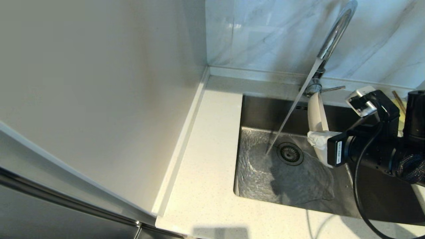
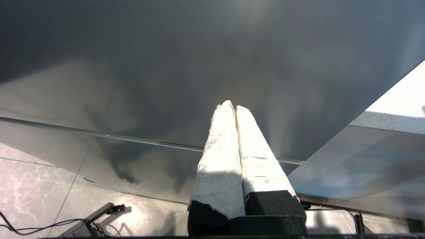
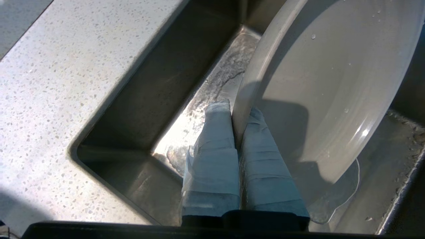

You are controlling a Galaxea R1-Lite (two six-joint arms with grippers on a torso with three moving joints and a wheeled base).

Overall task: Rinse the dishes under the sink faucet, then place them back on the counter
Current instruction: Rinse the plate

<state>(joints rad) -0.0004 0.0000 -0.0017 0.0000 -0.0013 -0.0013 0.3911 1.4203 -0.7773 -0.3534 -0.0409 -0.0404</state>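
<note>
My right gripper (image 1: 315,139) is shut on the rim of the cream-white plate (image 1: 317,114), which it holds on edge over the steel sink (image 1: 255,109), just right of the water stream. In the right wrist view the plate (image 3: 332,83) carries water drops and the gripper (image 3: 237,113) pinches its rim. The chrome faucet (image 1: 335,36) runs; water strikes the basin floor beside the strainer drain (image 1: 290,153) and spreads. A brown chopstick (image 1: 398,101) shows behind the right arm. The bowl is hidden. My left gripper (image 2: 232,106) is shut on nothing, parked by a grey cabinet front.
The speckled counter (image 1: 206,159) runs left of and in front of the sink. A cream side panel (image 1: 99,99) rises at the left. The marble wall (image 1: 265,33) stands behind the faucet, whose lever (image 1: 333,88) points right.
</note>
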